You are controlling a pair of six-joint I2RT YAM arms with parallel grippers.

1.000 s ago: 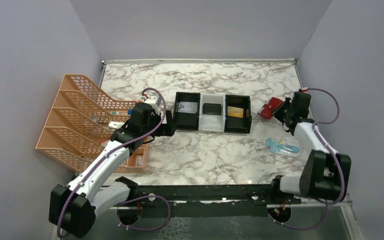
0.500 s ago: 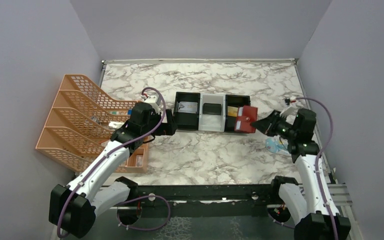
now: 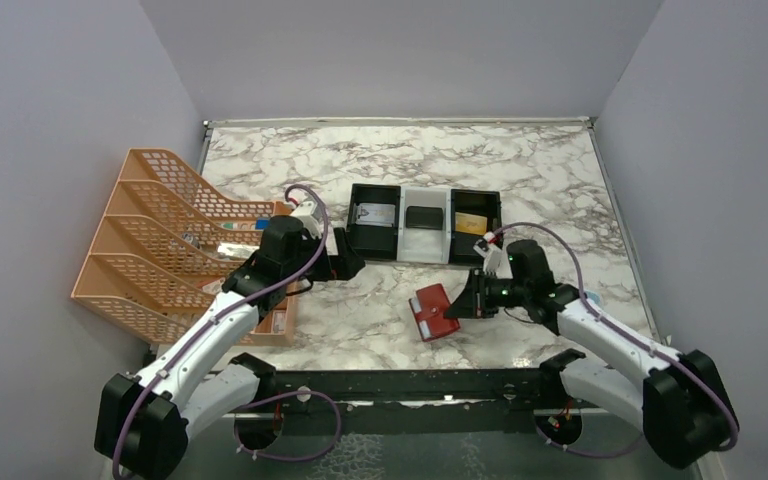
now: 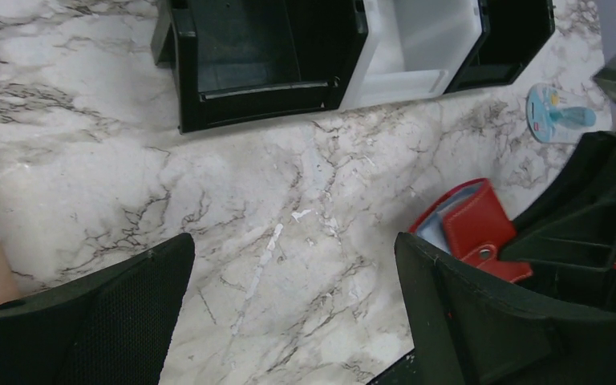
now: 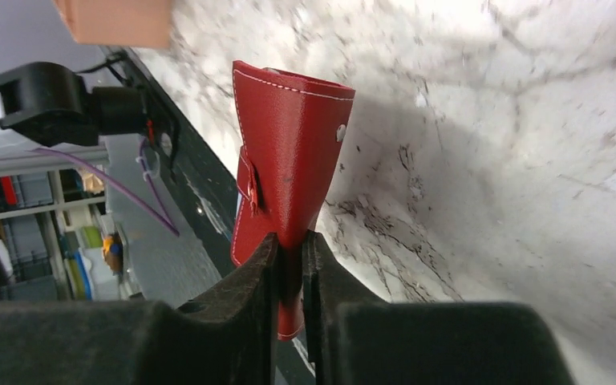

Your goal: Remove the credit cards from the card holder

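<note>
Low at the front of the surface (image 3: 360,310), the card holder (image 3: 432,311) sat right of centre, folded, close to the near edge. Contact with the marble could not be told. The right end effector (image 3: 465,303) was closed to a narrow pinch on one edge of it, fingers (image 5: 250,277) clamping only a thin strip of red cover. Three credit cards (image 3: 377,213) lay one per compartment in the tray (image 3: 425,256); whether any remained inside the holder was hidden.

Risk, as judged: so slim a bite could let the holder twist or slip free, and this near the edge it might drop off the front.

Room: bare marble between holder and tray. The left end effector (image 4: 293,249) hung fully spread and empty near the tray's left end, the orange rack (image 3: 150,260) beyond it.
</note>
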